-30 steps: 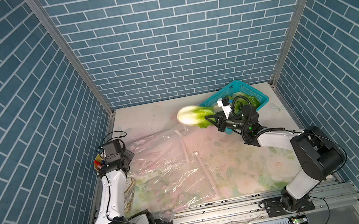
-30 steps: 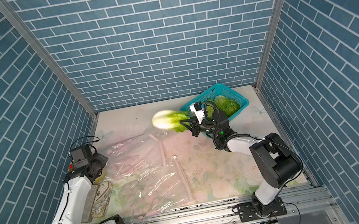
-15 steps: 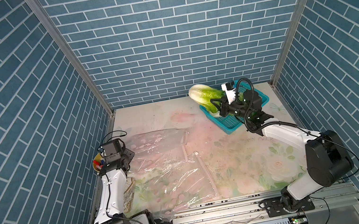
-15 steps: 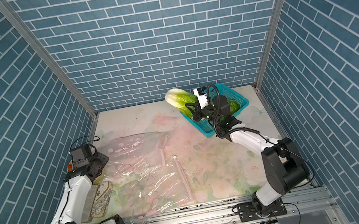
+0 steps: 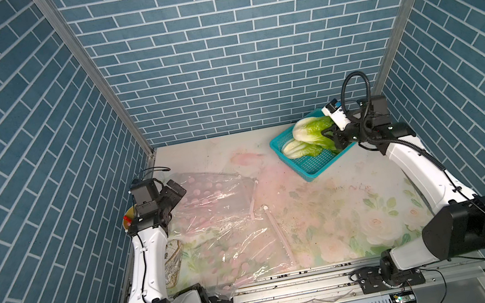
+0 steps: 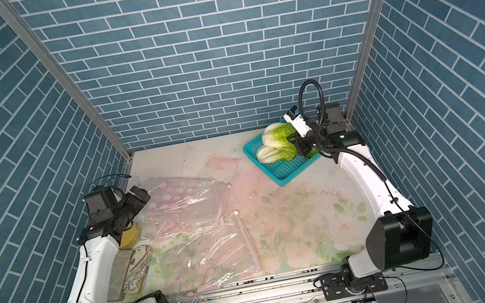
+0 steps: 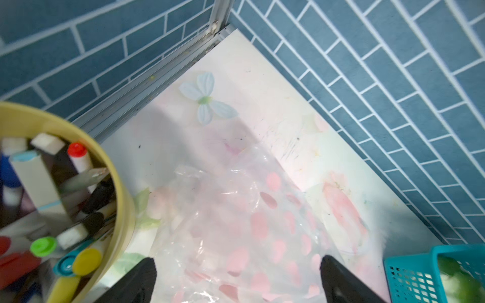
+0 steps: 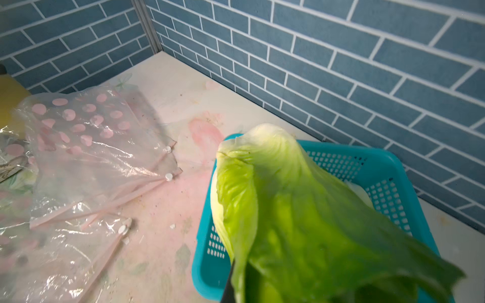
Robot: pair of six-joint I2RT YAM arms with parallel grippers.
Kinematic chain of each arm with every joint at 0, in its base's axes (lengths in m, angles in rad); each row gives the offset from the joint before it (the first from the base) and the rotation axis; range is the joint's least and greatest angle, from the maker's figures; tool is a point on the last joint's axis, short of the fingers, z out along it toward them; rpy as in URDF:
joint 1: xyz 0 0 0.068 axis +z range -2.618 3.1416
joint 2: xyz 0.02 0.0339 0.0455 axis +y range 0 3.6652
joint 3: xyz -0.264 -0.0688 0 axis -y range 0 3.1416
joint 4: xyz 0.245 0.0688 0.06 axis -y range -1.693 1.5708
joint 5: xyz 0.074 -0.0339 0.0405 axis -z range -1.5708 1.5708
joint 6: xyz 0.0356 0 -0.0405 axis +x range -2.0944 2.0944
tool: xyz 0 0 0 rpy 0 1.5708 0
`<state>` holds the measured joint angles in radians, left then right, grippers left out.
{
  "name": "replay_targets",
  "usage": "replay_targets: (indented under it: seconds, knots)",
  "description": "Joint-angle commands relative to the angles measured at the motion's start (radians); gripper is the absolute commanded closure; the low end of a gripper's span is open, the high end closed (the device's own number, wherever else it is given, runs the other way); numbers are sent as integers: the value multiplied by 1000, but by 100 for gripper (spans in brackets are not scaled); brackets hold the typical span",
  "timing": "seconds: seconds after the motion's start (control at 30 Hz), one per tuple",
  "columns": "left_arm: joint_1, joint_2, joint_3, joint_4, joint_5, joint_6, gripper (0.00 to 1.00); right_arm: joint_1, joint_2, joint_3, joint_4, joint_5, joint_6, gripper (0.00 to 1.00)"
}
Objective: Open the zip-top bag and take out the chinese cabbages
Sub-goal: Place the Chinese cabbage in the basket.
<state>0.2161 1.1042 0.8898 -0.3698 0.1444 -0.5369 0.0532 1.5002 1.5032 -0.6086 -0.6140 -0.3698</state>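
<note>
Clamping whitish-based, yellow-green chinese cabbage [image 5: 309, 128] in outstretched right gripper [image 5: 331, 136] over teal basket [image 5: 306, 176], centre right, with left gripper [image 7: 236, 262] wide open.

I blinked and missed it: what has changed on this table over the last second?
The right gripper, shut on a chinese cabbage, carried it from beside the zip-top bag to the back, over the teal basket. The left gripper opened and let the bag go. The basket, the cabbage lying in it and the yellow tub stayed put.
</note>
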Motion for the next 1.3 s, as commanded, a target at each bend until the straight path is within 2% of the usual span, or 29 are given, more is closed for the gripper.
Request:
replay_targets:
  seconds: [0.0,0.13,0.33,0.57,0.7,0.9,0.97,1.13,1.27]
  knots:
    - [-22,-11,36,-29,56,71,0,-126,94,209,-322,-333,-180,100]
    - [-38,-14,44,-19,79,78,0,-142,226,402,-571,-337,-270,100]
    - [-67,7,53,-2,97,72,0,-124,298,411,-637,-362,-324,100]
    - [-93,23,73,-4,106,69,0,-14,433,460,-679,-91,-317,100]
    - [-102,14,84,-23,107,65,0,2,479,494,-650,3,-271,100]
    - [-117,19,99,-43,100,52,0,53,553,556,-755,125,-333,100]
    - [-125,24,104,-46,100,44,0,64,571,554,-779,126,-346,100]
    - [-191,54,137,-59,66,42,0,87,599,561,-823,-5,-419,100]
    - [-266,98,181,-69,29,45,0,92,670,630,-846,-12,-436,100]
